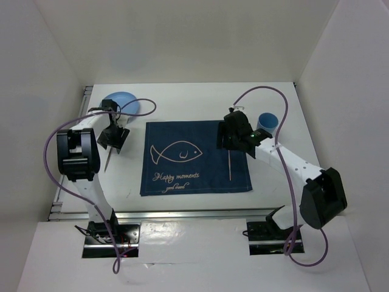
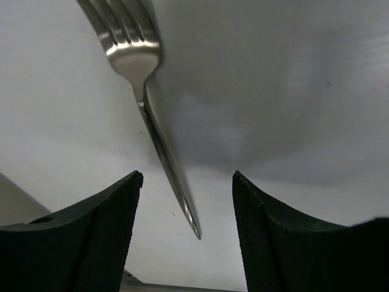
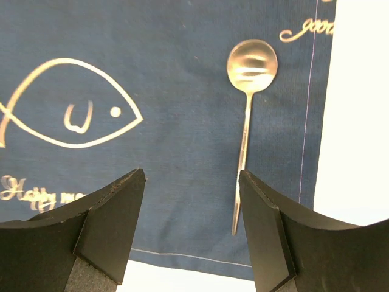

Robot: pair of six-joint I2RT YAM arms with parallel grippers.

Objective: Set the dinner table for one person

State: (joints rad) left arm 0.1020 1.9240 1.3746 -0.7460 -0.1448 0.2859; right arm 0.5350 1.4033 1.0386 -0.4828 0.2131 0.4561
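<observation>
The left tool (image 2: 186, 177) stood wide open and held nothing, its fingers either side of the handle end of a fork (image 2: 130, 55) lying on the white surface (image 1: 200, 100). The right tool (image 3: 191, 176), equally open and empty, hung over a spoon (image 3: 251, 64) on the navy placemat (image 3: 182, 73).

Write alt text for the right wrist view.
A metal spoon lies on the navy fish-print placemat near its right edge, bowl pointing away from the camera. The open right gripper hangs above it, black fingers framing the bottom; white table shows at right.
</observation>
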